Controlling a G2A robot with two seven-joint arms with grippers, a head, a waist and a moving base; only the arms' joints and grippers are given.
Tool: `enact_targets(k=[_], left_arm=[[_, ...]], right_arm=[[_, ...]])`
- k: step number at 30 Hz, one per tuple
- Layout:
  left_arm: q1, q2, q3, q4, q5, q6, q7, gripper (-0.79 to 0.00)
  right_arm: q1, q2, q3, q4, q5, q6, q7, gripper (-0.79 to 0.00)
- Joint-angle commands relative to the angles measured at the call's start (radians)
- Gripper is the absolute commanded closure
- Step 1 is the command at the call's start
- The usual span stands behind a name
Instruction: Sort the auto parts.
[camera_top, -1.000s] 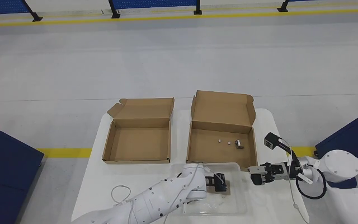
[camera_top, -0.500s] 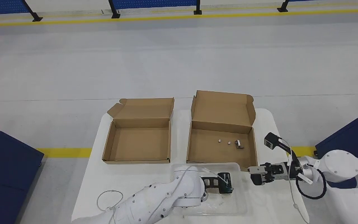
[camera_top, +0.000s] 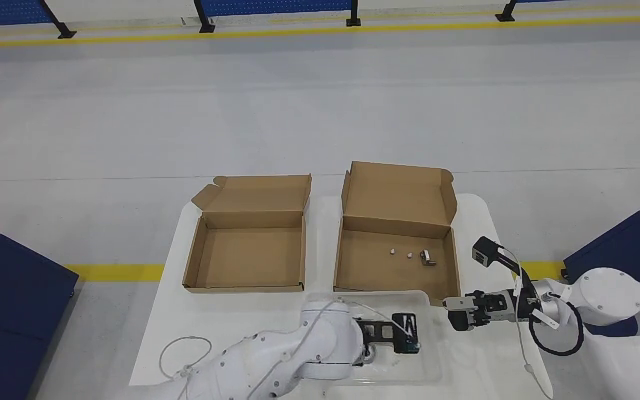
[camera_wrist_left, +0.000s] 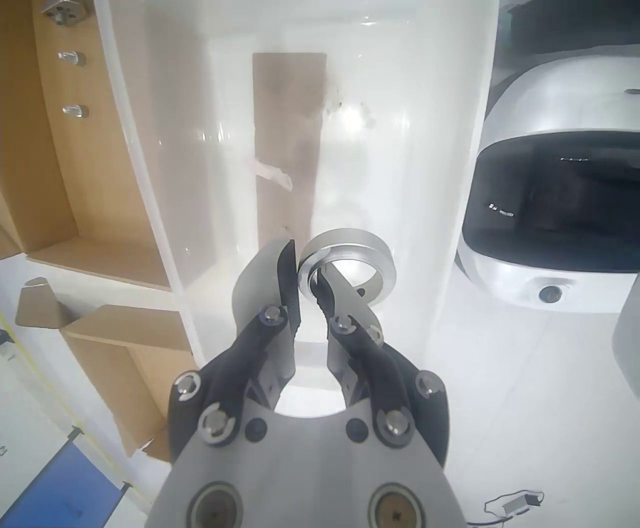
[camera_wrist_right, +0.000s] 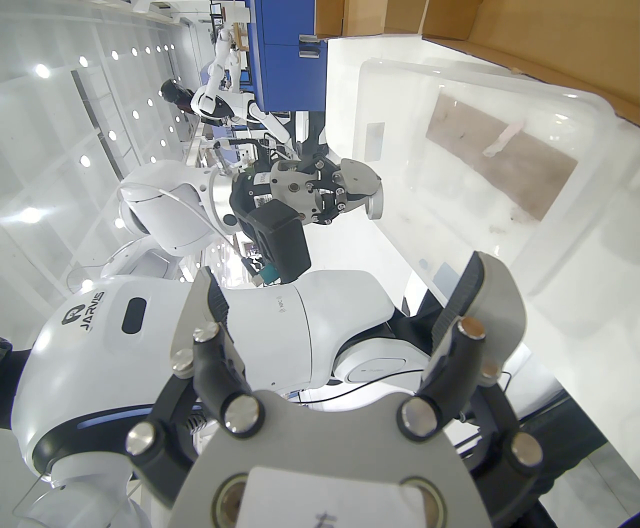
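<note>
A silver metal ring (camera_wrist_left: 381, 266) hangs well above the floor of a clear plastic tray (camera_wrist_left: 150, 200), with my left gripper (camera_wrist_left: 305, 265) shut on its rim, one finger inside the ring and one outside. From above, the left gripper (camera_top: 407, 334) sits over the tray's (camera_top: 430, 376) middle. My right gripper (camera_wrist_right: 342, 272) stands open and holds nothing, just off the tray's right end (camera_top: 453, 314). Across the tray (camera_wrist_right: 500, 85) it faces the left gripper with the ring (camera_wrist_right: 374, 200).
Two open cardboard boxes stand behind the tray: the left box (camera_top: 245, 285) is bare, the right box (camera_top: 345, 262) holds a nut (camera_top: 427, 256) and two small bolts (camera_top: 396, 251). A brown strip (camera_wrist_left: 287, 150) lies under the tray. A thin cable (camera_top: 186, 354) trails at the front left.
My left gripper has risen from the tray's floor, still holding the ring. The right arm has stayed still.
</note>
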Motion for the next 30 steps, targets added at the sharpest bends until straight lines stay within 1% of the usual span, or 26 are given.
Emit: enact_targets(k=[1,7,10,11,14,17,18,27,29,30], left_arm=[[0.025,0.021,-0.055,0.010,-0.016,-0.062,0.127,0.000],[0.148,0.105,-0.258,-0.016,-0.052,-0.338,0.381,0.000],[0.210,0.139,-0.349,-0.020,-0.049,-0.516,0.525,0.000],[0.226,0.149,-0.376,-0.017,-0.044,-0.562,0.574,0.000],[0.256,0.174,-0.396,-0.020,-0.008,-0.562,0.700,0.000],[0.252,0.199,-0.376,-0.004,0.031,-0.562,0.841,0.000],[0.248,0.205,-0.367,0.001,0.040,-0.562,0.872,0.000],[0.249,0.204,-0.367,-0.004,0.035,-0.562,0.882,0.000],[0.248,0.206,-0.361,-0.032,0.036,-0.562,0.963,0.000],[0.245,0.210,-0.359,-0.033,0.029,-0.562,1.034,0.000]], right_arm=[[0.000,0.000,0.000,0.000,0.000,0.000,0.000,-0.785],[0.000,0.000,0.000,0.000,0.000,0.000,0.000,-0.785],[0.000,0.000,0.000,0.000,0.000,0.000,0.000,-0.785],[0.000,0.000,0.000,0.000,0.000,0.000,0.000,-0.785],[0.000,0.000,0.000,0.000,0.000,0.000,0.000,-0.785],[0.000,0.000,0.000,0.000,0.000,0.000,0.000,-0.785],[0.000,0.000,0.000,0.000,0.000,0.000,0.000,-0.785],[0.000,0.000,0.000,0.000,0.000,0.000,0.000,-0.785],[0.000,0.000,0.000,0.000,0.000,0.000,0.000,-0.785],[0.000,0.000,0.000,0.000,0.000,0.000,0.000,-0.785]])
